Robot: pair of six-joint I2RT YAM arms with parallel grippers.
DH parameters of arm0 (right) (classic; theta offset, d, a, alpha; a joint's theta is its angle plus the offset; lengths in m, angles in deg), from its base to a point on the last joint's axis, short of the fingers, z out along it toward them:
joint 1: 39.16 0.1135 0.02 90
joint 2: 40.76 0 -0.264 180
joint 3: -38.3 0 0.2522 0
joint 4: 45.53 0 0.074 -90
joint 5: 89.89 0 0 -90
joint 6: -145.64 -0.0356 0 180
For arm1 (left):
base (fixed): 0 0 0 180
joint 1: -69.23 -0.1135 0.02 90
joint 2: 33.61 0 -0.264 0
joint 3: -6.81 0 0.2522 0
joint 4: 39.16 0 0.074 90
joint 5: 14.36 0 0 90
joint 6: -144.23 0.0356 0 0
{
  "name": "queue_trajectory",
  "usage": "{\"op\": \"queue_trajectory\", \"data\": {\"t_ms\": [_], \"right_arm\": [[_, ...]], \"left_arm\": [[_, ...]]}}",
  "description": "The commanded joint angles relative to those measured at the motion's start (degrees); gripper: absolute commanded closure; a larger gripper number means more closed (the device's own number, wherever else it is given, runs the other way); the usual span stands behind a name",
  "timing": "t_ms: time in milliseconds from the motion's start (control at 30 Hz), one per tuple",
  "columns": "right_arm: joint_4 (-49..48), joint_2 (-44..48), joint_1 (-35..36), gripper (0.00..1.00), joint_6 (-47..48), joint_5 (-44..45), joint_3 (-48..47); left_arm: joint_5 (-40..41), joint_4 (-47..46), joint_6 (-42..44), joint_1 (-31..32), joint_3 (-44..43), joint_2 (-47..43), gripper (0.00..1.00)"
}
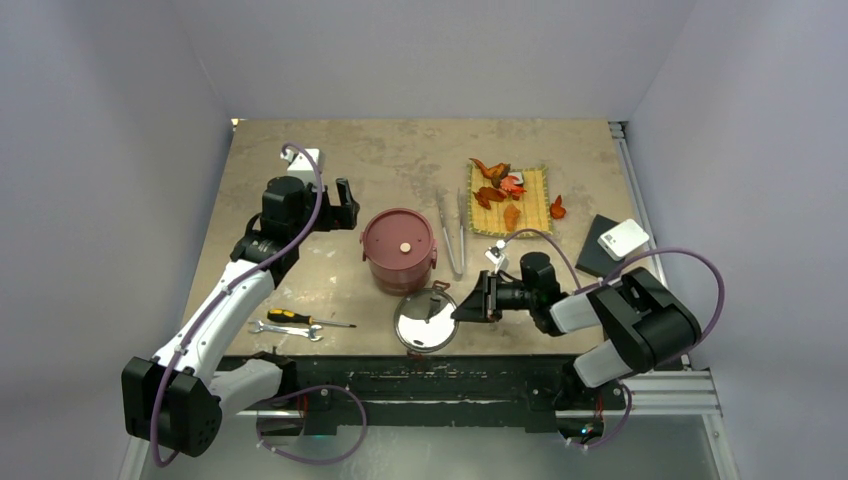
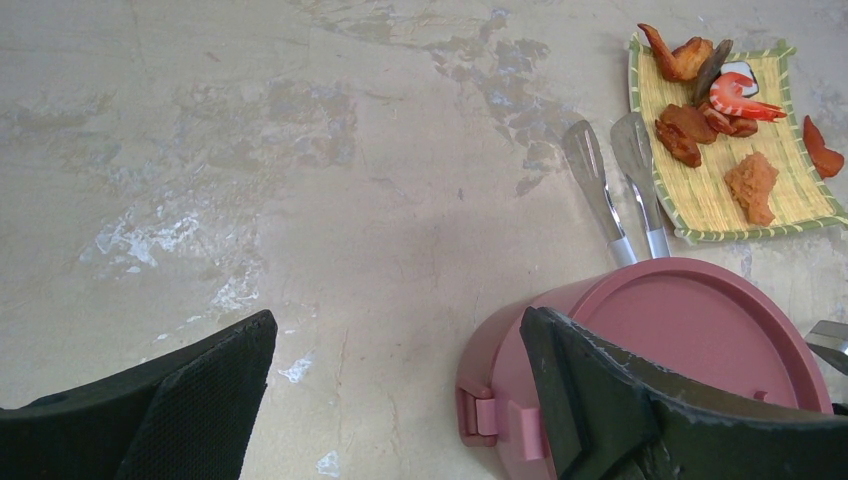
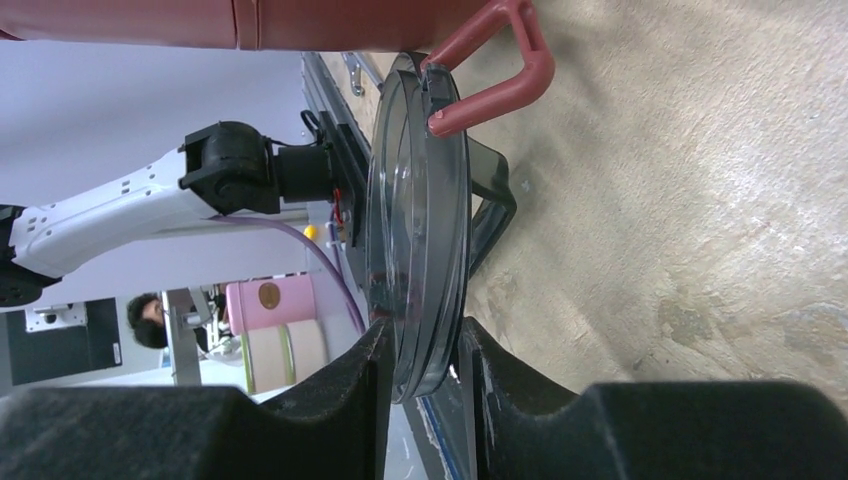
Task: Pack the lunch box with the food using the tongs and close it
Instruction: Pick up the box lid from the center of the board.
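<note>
The right gripper [image 3: 425, 365] pinches the top lid [image 3: 415, 200] by its rim; the left gripper [image 1: 347, 207] gapes. The tongs [image 1: 452, 232] lie lengthwise just beyond the right one.

Plain grey walls [image 1: 420, 50]; worn, stained beige tabletop [image 1: 400, 160].

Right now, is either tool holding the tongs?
No, the tongs lie untouched between the lunch box and the yellow mat.
</note>
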Motion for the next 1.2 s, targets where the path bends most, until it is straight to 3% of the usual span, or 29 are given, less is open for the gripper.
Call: {"op": "queue_trajectory", "data": {"t_ms": [0,200,300,567,900,1033,1167], "right_arm": [[-3.3,-1.2,0.1,0.64,-0.4,-0.8,-1.6],[-4.1,-3.0,1.3,0.58,-0.7,-0.2,-2.5],[-4.6,-2.8,1.6,0.62,-1.4,0.0,-2.5],[2.7,5.4,1.4,0.98,-1.7,3.3,-2.6],[48.0,27.3,1.0,1.0,13.2,24.5,-17.3],[66.7,30.3,1.1,1.0,20.9,38.7,-29.1],[76.6,30.2,1.1,1.0,24.5,47.2,-38.0]], "left_arm": [[0.1,-1.7,1.0,-0.5,-0.6,-0.1,0.06],[0.1,-1.6,1.1,-0.5,-0.5,-0.3,0.06],[0.1,-1.6,1.2,-0.5,-0.5,-0.5,0.06],[0.4,-1.5,1.5,-0.5,-0.6,-1.4,0.06],[-3.8,-2.7,3.1,0.2,-0.1,-3.4,0.08],[-4.4,-3.0,3.7,1.2,-0.2,-3.9,0.09],[-5.1,-3.2,3.3,1.9,-0.6,-3.9,0.09]]}}
